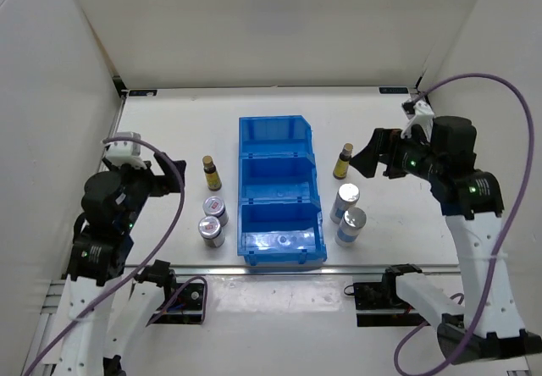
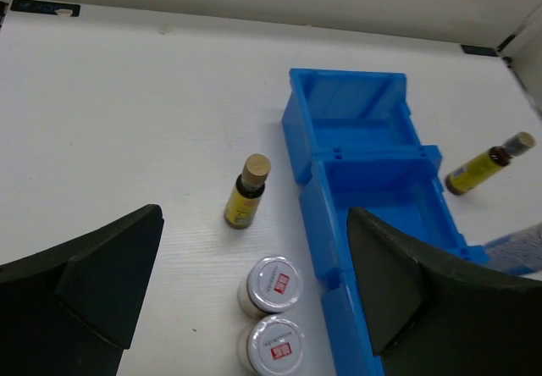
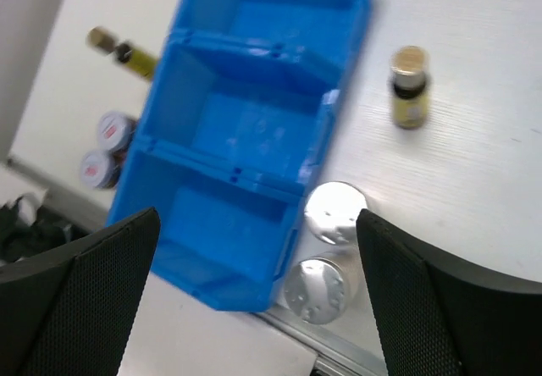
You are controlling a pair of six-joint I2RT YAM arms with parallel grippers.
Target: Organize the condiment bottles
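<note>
Left of the blue three-compartment bin [image 1: 280, 130] stand an amber bottle [image 1: 211, 174] with a tan cap and two red-labelled silver-lidded jars [image 1: 215, 209] [image 1: 211, 231]. Right of the bin stand a second amber bottle [image 1: 342, 161] and two plain silver-lidded jars [image 1: 346, 201] [image 1: 351, 226]. My left gripper [image 1: 174, 175] is open and empty, raised left of the left bottle [image 2: 246, 192] and jars [image 2: 271, 284]. My right gripper [image 1: 375, 154] is open and empty, raised just right of the right bottle [image 3: 409, 87], with the silver jars [image 3: 335, 212] below in its view.
White walls enclose the table on the left, back and right. The bin's three compartments [image 2: 373, 191] hold nothing. A metal rail [image 1: 254, 270] runs along the table's near edge, with the arm bases and cables in front of it.
</note>
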